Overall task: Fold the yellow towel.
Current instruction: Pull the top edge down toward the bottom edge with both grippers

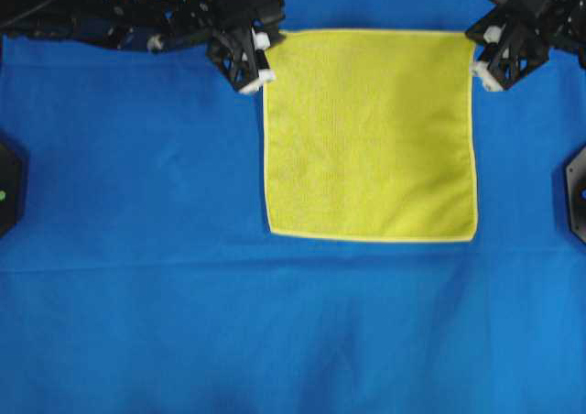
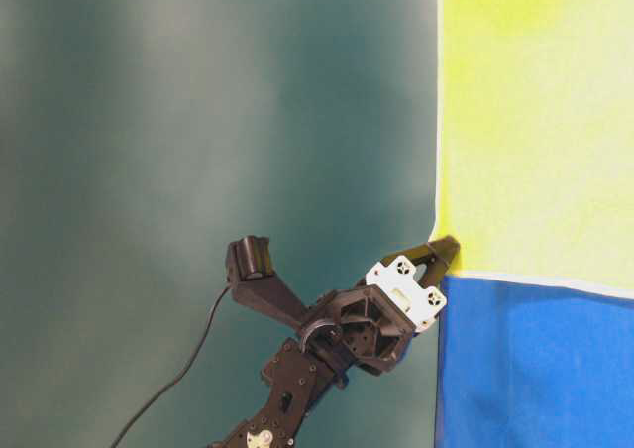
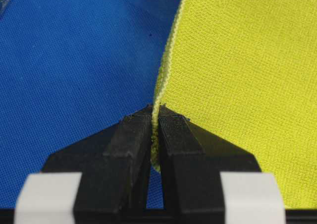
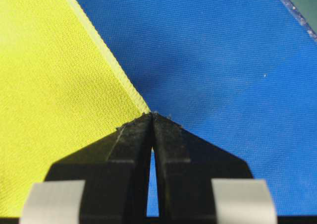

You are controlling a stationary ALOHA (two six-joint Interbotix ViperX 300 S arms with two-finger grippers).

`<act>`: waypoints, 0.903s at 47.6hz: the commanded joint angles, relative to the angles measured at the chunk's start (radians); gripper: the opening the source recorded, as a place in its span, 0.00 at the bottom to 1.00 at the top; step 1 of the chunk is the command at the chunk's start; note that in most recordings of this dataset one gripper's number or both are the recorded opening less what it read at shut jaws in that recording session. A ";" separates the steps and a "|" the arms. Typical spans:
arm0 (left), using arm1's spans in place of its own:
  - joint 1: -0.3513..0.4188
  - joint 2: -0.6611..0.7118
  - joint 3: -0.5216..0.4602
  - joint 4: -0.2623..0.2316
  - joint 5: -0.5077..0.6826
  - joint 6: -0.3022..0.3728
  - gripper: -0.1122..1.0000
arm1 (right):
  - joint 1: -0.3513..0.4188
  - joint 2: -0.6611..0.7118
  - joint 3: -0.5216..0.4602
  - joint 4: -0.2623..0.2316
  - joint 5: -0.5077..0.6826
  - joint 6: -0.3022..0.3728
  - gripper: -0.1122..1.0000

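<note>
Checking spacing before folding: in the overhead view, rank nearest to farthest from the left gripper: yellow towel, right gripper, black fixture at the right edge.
1. The square yellow microfibre towel, pinched in the left gripper jaws.
2. The right gripper, across at the towel's other top corner.
3. The black fixture, at the right edge.

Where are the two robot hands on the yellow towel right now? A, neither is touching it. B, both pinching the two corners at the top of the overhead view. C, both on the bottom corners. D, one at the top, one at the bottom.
B: overhead, the left hand and right hand sit at the yellow towel's two top corners, and both wrist views show closed fingers pinching its hem.
</note>
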 commanded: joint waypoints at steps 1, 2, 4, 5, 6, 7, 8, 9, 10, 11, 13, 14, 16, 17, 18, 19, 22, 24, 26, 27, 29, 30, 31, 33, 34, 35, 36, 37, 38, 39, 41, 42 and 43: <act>-0.011 -0.037 -0.006 0.000 -0.003 -0.003 0.11 | 0.005 -0.015 -0.005 0.002 0.017 0.003 0.10; -0.015 -0.038 -0.003 0.000 -0.003 -0.003 0.11 | 0.009 -0.017 -0.006 0.003 0.023 0.003 0.10; -0.025 -0.043 0.002 0.000 -0.003 -0.003 0.11 | 0.023 -0.025 -0.005 0.008 0.037 0.006 0.10; -0.031 -0.048 0.006 0.000 -0.003 -0.003 0.11 | 0.032 -0.029 -0.005 0.009 0.044 0.008 0.10; -0.035 -0.052 0.009 0.000 -0.002 -0.003 0.11 | 0.041 -0.035 -0.003 0.012 0.052 0.009 0.10; -0.041 -0.055 0.014 0.000 0.002 -0.005 0.11 | 0.051 -0.044 -0.003 0.018 0.061 0.012 0.10; -0.049 -0.060 0.017 0.000 0.005 -0.005 0.11 | 0.061 -0.052 -0.002 0.021 0.072 0.015 0.10; -0.055 -0.066 0.023 0.000 0.009 -0.005 0.11 | 0.072 -0.061 0.000 0.026 0.083 0.018 0.10; -0.063 -0.072 0.028 0.000 0.015 -0.006 0.11 | 0.083 -0.071 0.003 0.031 0.094 0.025 0.10; -0.071 -0.078 0.031 0.000 0.021 -0.008 0.11 | 0.095 -0.080 0.006 0.035 0.104 0.029 0.10; -0.091 -0.094 0.041 0.000 0.037 -0.008 0.11 | 0.129 -0.107 0.017 0.046 0.130 0.046 0.10; -0.100 -0.103 0.048 0.000 0.043 -0.008 0.11 | 0.141 -0.120 0.021 0.051 0.141 0.052 0.10; -0.124 -0.124 0.061 0.000 0.061 -0.009 0.11 | 0.175 -0.144 0.032 0.058 0.160 0.071 0.10; -0.137 -0.132 0.066 0.000 0.067 -0.009 0.11 | 0.192 -0.156 0.038 0.061 0.169 0.080 0.10; -0.147 -0.141 0.072 0.000 0.071 -0.011 0.11 | 0.209 -0.170 0.046 0.064 0.176 0.091 0.10; -0.160 -0.147 0.077 0.000 0.075 -0.011 0.11 | 0.227 -0.184 0.052 0.067 0.186 0.103 0.10; -0.198 -0.166 0.092 0.002 0.081 -0.017 0.11 | 0.291 -0.225 0.077 0.080 0.213 0.149 0.10; -0.230 -0.175 0.104 0.000 0.081 -0.028 0.11 | 0.330 -0.249 0.087 0.087 0.232 0.176 0.10; -0.253 -0.179 0.112 0.000 0.083 -0.034 0.11 | 0.373 -0.268 0.095 0.095 0.252 0.207 0.10; -0.265 -0.179 0.117 0.000 0.084 -0.040 0.11 | 0.394 -0.276 0.098 0.100 0.261 0.222 0.10; -0.290 -0.181 0.126 0.000 0.087 -0.044 0.11 | 0.448 -0.296 0.107 0.106 0.279 0.262 0.10; -0.302 -0.183 0.129 0.000 0.089 -0.046 0.11 | 0.469 -0.301 0.109 0.106 0.285 0.278 0.10; -0.314 -0.184 0.133 0.000 0.089 -0.046 0.11 | 0.494 -0.305 0.110 0.107 0.291 0.293 0.10; -0.345 -0.187 0.144 -0.002 0.091 -0.048 0.11 | 0.537 -0.311 0.112 0.109 0.301 0.325 0.10; -0.356 -0.187 0.146 -0.002 0.091 -0.048 0.11 | 0.558 -0.311 0.114 0.109 0.304 0.342 0.10; -0.368 -0.189 0.149 -0.002 0.091 -0.048 0.11 | 0.578 -0.311 0.114 0.109 0.305 0.356 0.10; -0.379 -0.189 0.152 -0.002 0.091 -0.048 0.11 | 0.598 -0.310 0.114 0.109 0.307 0.371 0.10; -0.391 -0.189 0.153 -0.002 0.091 -0.048 0.11 | 0.618 -0.310 0.114 0.107 0.308 0.385 0.10; -0.402 -0.189 0.156 -0.003 0.091 -0.049 0.11 | 0.635 -0.308 0.114 0.109 0.308 0.399 0.10; -0.411 -0.189 0.156 -0.003 0.091 -0.051 0.11 | 0.652 -0.307 0.115 0.109 0.308 0.411 0.10; -0.431 -0.187 0.158 -0.003 0.091 -0.054 0.11 | 0.695 -0.298 0.115 0.109 0.308 0.439 0.10; -0.440 -0.186 0.158 -0.003 0.091 -0.057 0.11 | 0.710 -0.295 0.115 0.109 0.308 0.448 0.10; -0.454 -0.184 0.158 -0.003 0.091 -0.060 0.11 | 0.726 -0.290 0.115 0.109 0.308 0.457 0.10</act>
